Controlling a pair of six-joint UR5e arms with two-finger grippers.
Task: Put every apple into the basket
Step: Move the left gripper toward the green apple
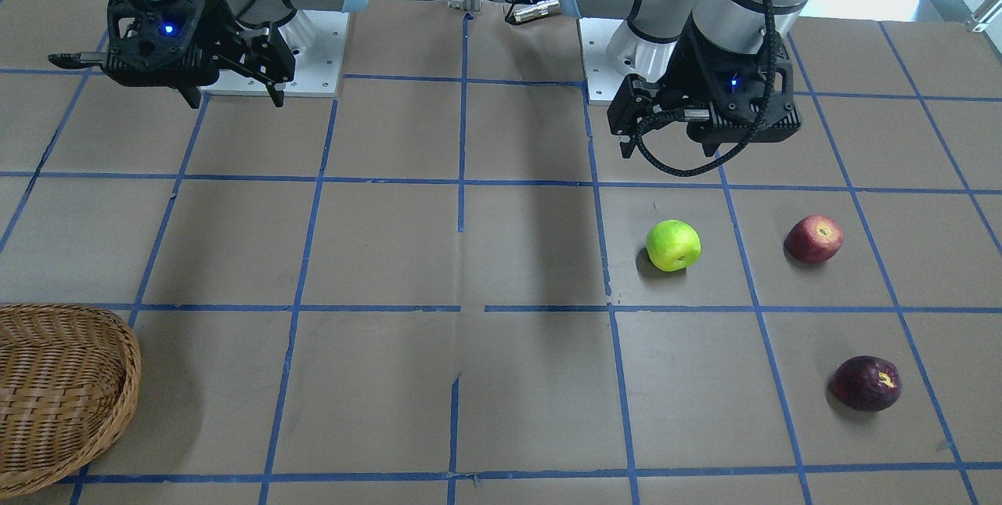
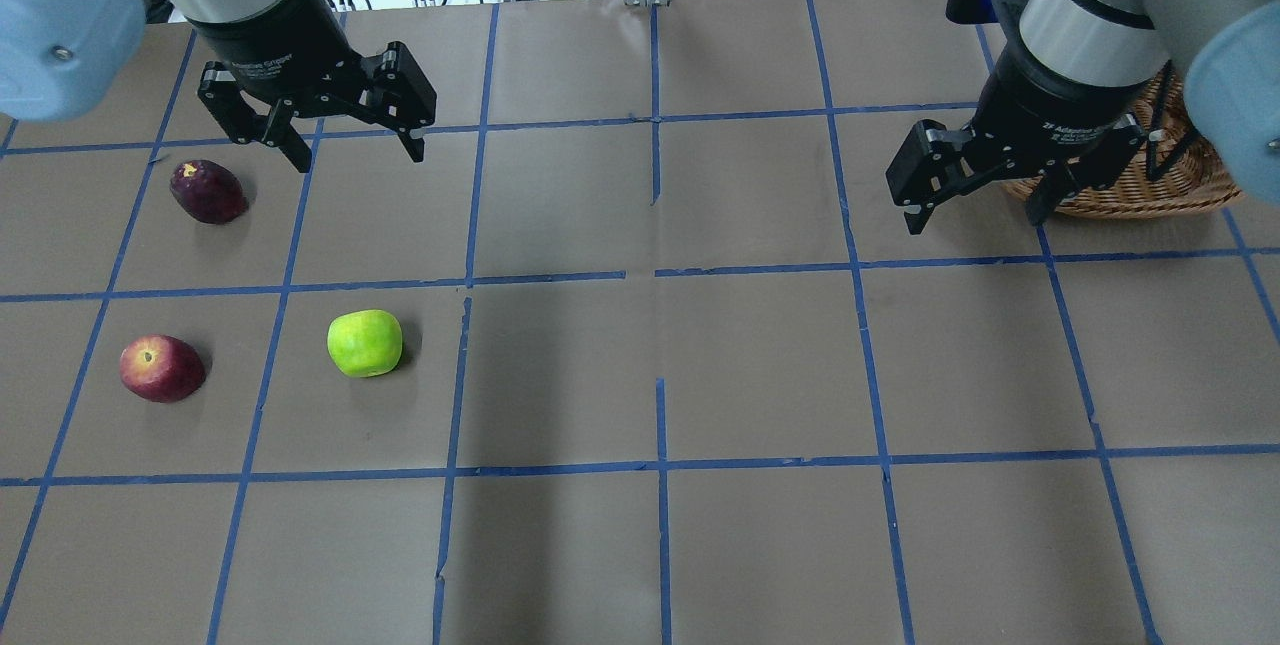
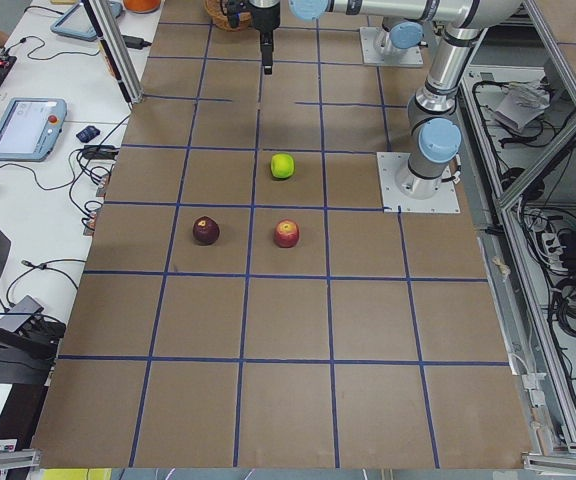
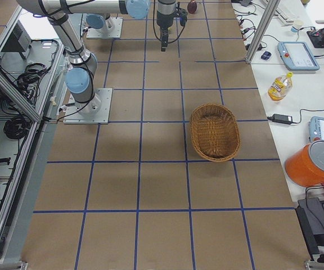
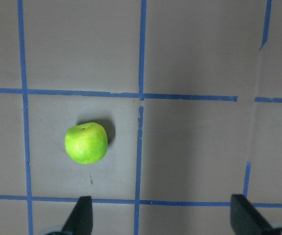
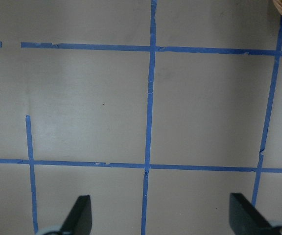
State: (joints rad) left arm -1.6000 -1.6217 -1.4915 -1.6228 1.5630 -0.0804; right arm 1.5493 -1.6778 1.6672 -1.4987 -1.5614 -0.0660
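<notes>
Nothing banked yet: all three apples lie on the table (image 2: 760,365), and the basket (image 4: 214,135) holds none.

The green apple (image 2: 365,343), red apple (image 2: 160,367) and maroon apple (image 2: 208,191) lie apart on the robot's left side, well away from the basket at its far right. The left gripper (image 2: 357,158) and right gripper (image 2: 975,220) hover with fingers spread wide, holding nothing. The whole job remains.

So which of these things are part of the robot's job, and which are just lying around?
Part of the job: green apple, red apple, dark maroon apple, wicker basket.
Just lying about: drink bottle, handheld screen, orange container.
</notes>
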